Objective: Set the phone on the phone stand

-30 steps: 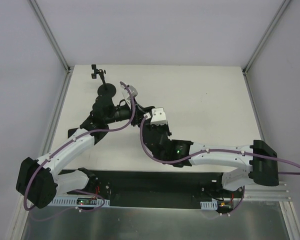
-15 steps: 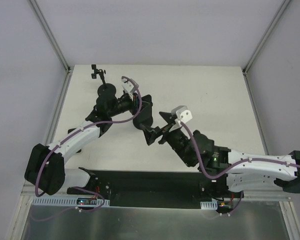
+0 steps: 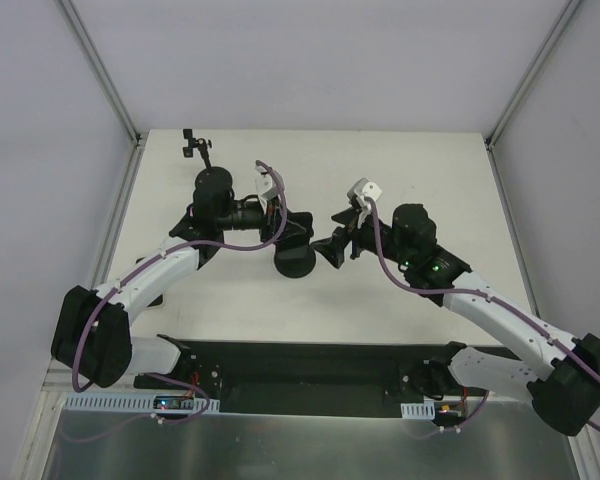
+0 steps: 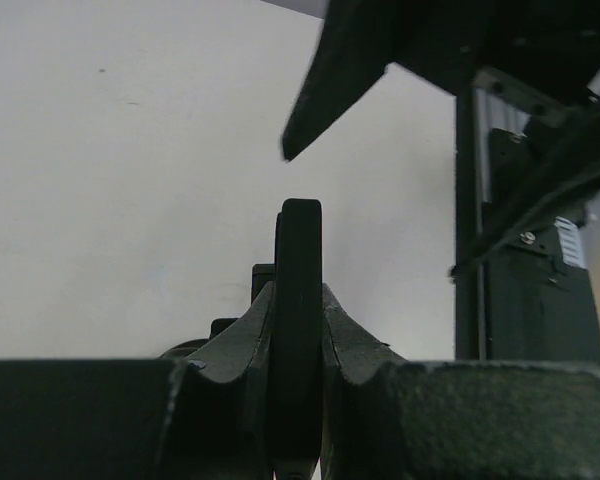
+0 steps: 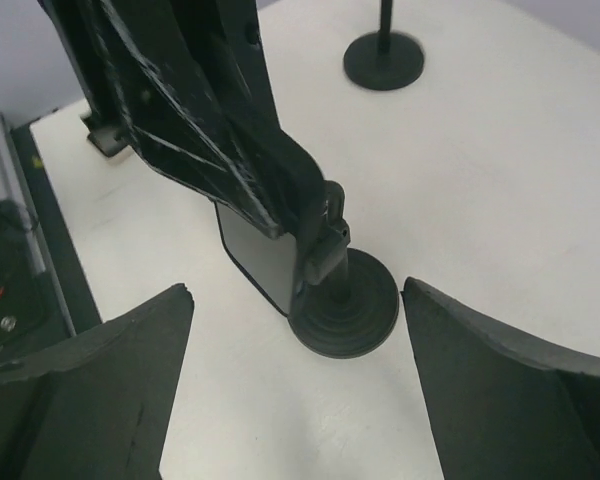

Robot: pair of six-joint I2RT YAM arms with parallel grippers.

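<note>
Clamping the phone (image 4: 298,280) from both sides, the left claw (image 4: 298,345) fills the bottom of its own wrist view. The phone shows there only as a thin black edge standing upright over the pale table (image 4: 130,150).

From the right wrist, the phone is a dark slab with a flat grey face and a rounded lower corner. It hangs from the left claw, just beside the post and clip of the phone stand (image 5: 345,300), with its lower corner down by the stand's round black base. Whether it is seated in the clip I cannot tell. The right claw (image 5: 296,290) is spread wide, its two fingers apart on either side of the base and touching nothing. A second stand (image 5: 383,55) sits well apart, farther back.

From above, both claws meet over the middle of the table, with the stand's base directly below them.
</note>
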